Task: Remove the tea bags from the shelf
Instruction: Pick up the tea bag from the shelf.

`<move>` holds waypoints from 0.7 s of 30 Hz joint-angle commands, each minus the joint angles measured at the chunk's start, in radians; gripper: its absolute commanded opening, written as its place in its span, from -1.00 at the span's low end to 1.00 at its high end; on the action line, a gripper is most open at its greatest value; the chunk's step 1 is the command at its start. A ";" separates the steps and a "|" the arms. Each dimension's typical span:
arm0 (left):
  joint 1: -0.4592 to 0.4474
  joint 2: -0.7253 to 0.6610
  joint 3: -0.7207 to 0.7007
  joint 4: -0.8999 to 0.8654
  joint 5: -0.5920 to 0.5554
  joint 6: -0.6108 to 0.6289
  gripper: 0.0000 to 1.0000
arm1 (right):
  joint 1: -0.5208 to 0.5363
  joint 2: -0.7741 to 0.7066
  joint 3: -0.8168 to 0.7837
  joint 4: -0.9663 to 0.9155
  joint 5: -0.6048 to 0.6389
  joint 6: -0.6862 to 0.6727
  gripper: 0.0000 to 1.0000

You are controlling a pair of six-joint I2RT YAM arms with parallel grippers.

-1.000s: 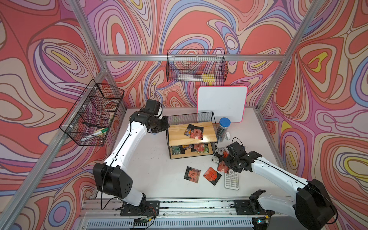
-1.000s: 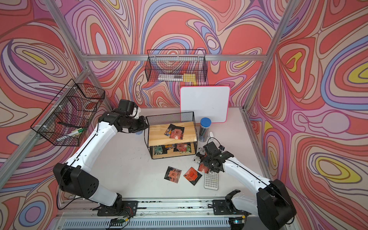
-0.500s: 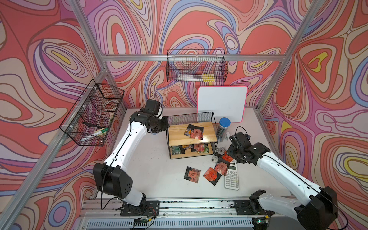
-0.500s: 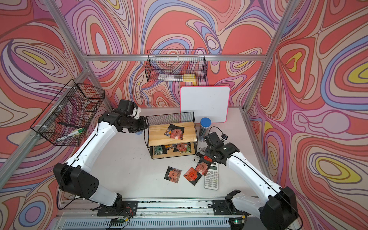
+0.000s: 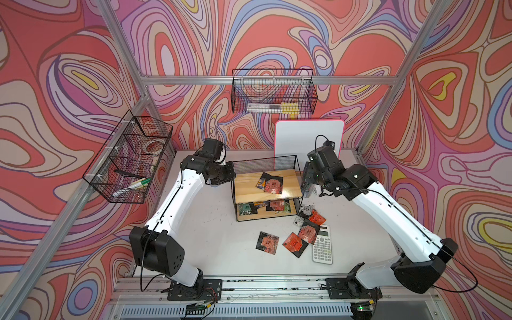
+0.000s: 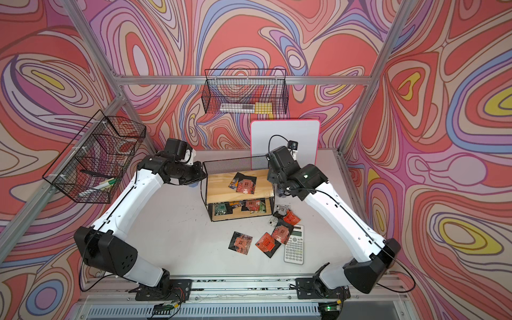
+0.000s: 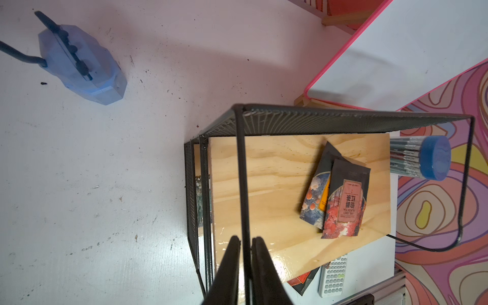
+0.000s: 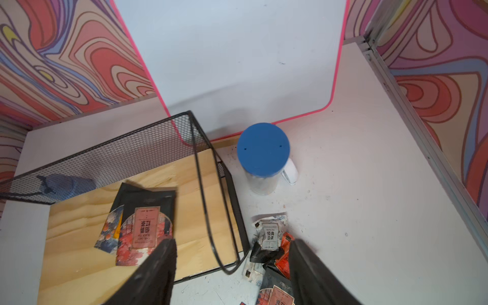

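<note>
Left wrist view: the left gripper [image 7: 247,250] is clamped on a wire bar of the small two-tier black wire shelf [image 7: 264,184] with light wooden boards. The right gripper [image 8: 232,245] hangs spread and empty. In both top views, mid-frame, flat square tea bags [image 5: 270,182] lie on both boards; others lie lower right on the white table [image 5: 194,235], beside a white calculator [image 5: 322,248].

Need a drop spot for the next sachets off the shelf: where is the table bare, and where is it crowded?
Bare: the table patch between the left arm and the shelf; also the strip between the calculator and the right arm. Crowded: tea bags pile up between the shelf's right front corner and the calculator.
</note>
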 commanded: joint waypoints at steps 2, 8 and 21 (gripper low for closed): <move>0.005 0.009 -0.004 -0.012 -0.015 0.010 -0.70 | 0.066 0.082 0.103 -0.057 0.021 -0.048 0.45; 0.005 0.012 -0.005 -0.012 -0.016 0.013 -0.70 | 0.105 0.241 0.276 -0.126 -0.070 -0.081 0.49; 0.005 0.012 -0.005 -0.012 -0.016 0.012 -0.70 | 0.109 0.544 0.517 -0.253 -0.194 -0.038 0.58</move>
